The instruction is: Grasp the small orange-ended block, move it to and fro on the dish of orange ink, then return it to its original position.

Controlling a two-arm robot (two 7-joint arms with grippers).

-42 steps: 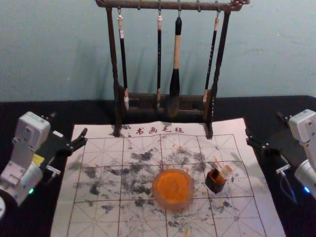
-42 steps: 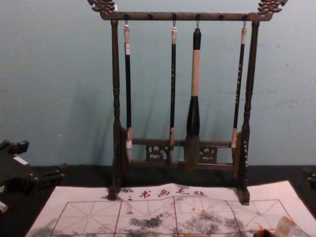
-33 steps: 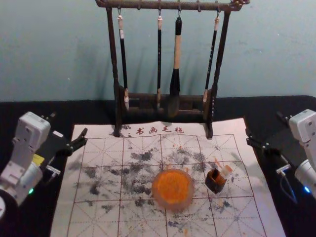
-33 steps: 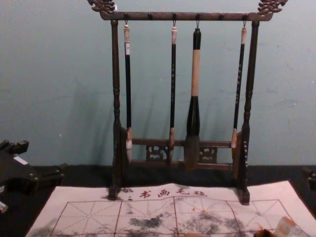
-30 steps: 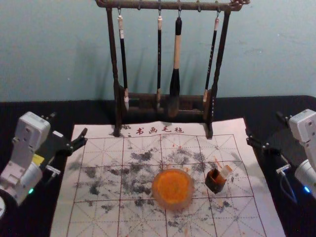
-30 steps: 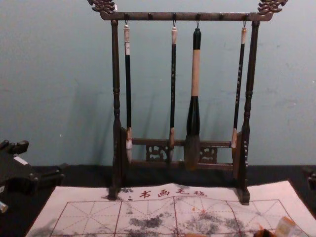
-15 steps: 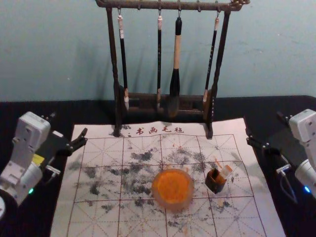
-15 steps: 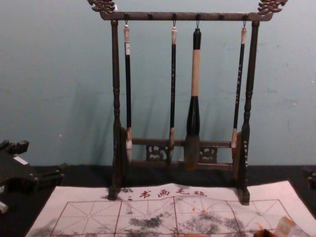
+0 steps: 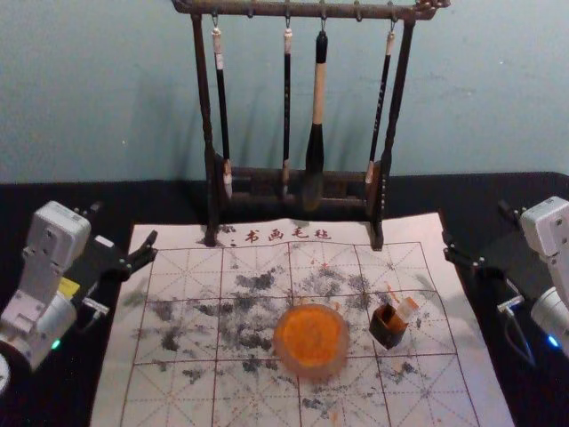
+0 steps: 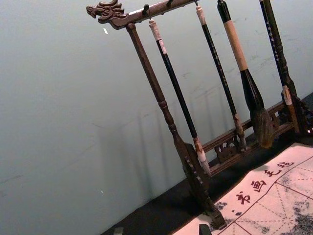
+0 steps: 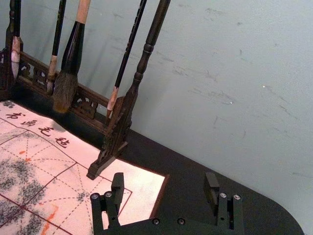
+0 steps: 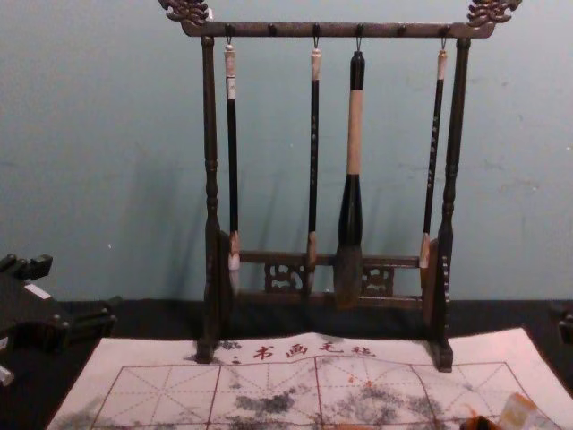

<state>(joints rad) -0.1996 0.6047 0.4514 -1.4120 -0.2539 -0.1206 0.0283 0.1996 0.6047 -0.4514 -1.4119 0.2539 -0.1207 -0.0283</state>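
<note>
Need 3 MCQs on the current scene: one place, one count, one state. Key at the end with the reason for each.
1. Where is the dark square cup relative to the ink dish?
A) on the robot's left of it
B) on the robot's right of it
C) inside it

2. How many brushes hang from the rack?
A) two
B) three
C) four

3. What state is the right gripper in?
A) open, holding nothing
B) shut on a brush
C) shut on the dish

Key:
1 B: the head view has the cup standing on the mat right of the dish.
2 C: the chest view shows three slim brushes and one thick one.
3 A: the right wrist view shows its fingers wide apart, nothing between them.
</note>
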